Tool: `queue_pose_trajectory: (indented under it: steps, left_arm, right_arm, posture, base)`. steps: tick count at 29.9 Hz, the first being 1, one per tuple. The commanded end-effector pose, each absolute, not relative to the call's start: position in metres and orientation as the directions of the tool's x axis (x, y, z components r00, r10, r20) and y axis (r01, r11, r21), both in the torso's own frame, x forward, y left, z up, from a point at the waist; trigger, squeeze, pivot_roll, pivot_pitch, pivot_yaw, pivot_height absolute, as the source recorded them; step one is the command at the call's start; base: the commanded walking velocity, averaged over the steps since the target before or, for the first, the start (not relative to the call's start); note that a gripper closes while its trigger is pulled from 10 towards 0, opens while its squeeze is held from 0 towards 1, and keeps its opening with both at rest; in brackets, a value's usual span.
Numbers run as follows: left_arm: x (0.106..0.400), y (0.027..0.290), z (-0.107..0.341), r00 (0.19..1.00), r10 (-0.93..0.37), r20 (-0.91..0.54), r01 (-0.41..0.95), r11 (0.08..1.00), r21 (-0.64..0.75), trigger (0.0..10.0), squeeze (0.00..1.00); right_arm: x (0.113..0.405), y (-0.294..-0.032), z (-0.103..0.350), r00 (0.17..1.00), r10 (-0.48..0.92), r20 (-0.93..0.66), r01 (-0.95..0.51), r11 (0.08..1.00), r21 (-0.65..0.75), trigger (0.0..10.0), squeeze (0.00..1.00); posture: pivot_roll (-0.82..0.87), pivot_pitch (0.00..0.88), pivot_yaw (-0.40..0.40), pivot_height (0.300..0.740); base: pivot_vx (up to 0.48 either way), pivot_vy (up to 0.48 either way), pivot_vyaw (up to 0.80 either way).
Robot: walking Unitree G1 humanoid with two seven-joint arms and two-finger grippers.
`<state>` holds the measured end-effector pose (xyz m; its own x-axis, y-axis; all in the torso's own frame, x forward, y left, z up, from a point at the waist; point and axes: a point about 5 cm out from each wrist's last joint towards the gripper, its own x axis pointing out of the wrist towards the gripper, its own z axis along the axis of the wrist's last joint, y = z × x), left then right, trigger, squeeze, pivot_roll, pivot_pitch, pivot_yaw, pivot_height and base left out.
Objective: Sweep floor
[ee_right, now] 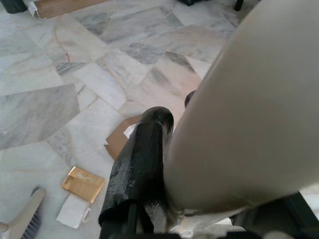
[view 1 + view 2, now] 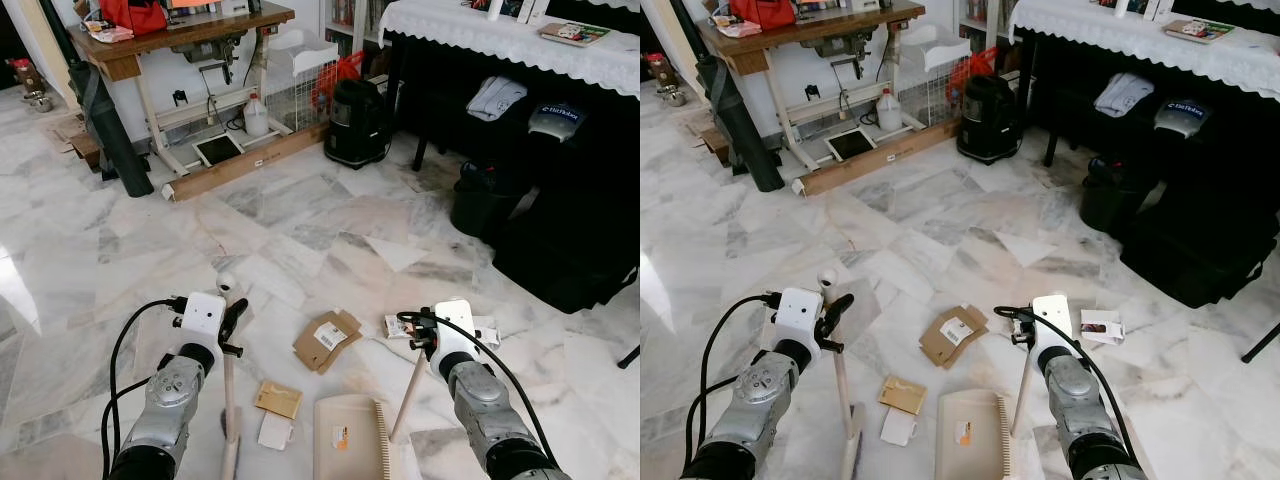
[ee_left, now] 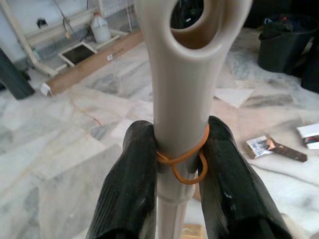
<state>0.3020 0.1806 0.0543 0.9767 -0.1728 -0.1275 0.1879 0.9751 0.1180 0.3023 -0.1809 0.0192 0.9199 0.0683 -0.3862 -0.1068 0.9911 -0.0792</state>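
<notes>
My left gripper (image 2: 231, 324) is shut on the beige broom handle (image 2: 230, 400); in the left wrist view both black fingers (image 3: 130, 184) clamp the handle (image 3: 182, 99), which has an orange rubber band around it. My right gripper (image 2: 421, 336) is shut on the slanted handle (image 2: 406, 395) of the beige dustpan (image 2: 347, 438), which lies on the marble floor in front of me. Litter lies between the arms: a brown cardboard piece (image 2: 327, 340), a tan card (image 2: 278, 399) and a white scrap (image 2: 273, 431). The broom's brush end (image 1: 28, 222) rests beside the scrap.
Small packets (image 2: 488, 330) lie beyond my right gripper. Ahead stand a sewing table (image 2: 180, 40), a wooden plank (image 2: 245, 160), a black vacuum (image 2: 355, 122) and black bags (image 2: 570, 240) under a white-clothed table. A dark pole (image 2: 110, 130) leans at the far left.
</notes>
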Motion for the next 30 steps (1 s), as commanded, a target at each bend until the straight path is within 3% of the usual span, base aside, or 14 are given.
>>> queue_pose_trajectory:
  steps: [1,10,18,24,30]
  left_arm:
    - [0.303,0.182,0.054,0.977,-0.166,-0.134,0.179,0.979,0.092,10.0,0.0]
    - [0.308,0.189,0.057,0.98,-0.135,-0.144,0.111,0.981,-0.159,10.0,0.0]
    - [0.315,0.19,0.072,0.982,-0.173,-0.08,0.126,0.905,-0.406,10.0,0.0]
    - [0.317,0.193,0.079,0.981,-0.184,-0.056,0.147,0.903,-0.403,10.0,0.0]
    - [0.319,0.197,0.092,0.987,-0.163,-0.017,0.15,0.939,-0.309,10.0,0.0]
  right_arm:
    - [0.299,-0.179,0.013,0.902,0.079,-0.425,-0.111,0.993,-0.05,10.0,0.0]
    - [0.3,-0.179,0.014,0.902,0.086,-0.424,-0.117,0.992,-0.048,10.0,0.0]
    - [0.301,-0.179,0.014,0.901,0.089,-0.424,-0.12,0.992,-0.047,10.0,0.0]
    - [0.302,-0.179,0.015,0.902,0.089,-0.422,-0.12,0.992,-0.048,10.0,0.0]
    - [0.303,-0.179,0.016,0.905,0.087,-0.417,-0.119,0.992,-0.05,10.0,0.0]
  posture:
    - [0.08,0.0,0.01,0.74]
    - [0.08,0.0,0.008,0.74]
    - [0.08,0.0,0.008,0.74]
    - [0.08,0.0,0.008,0.74]
    - [0.08,0.0,0.007,0.74]
  base:
    - [0.0,0.0,0.0]
    - [0.0,0.0,0.0]
    - [0.0,0.0,0.0]
    - [0.0,0.0,0.0]
    - [0.0,0.0,0.0]
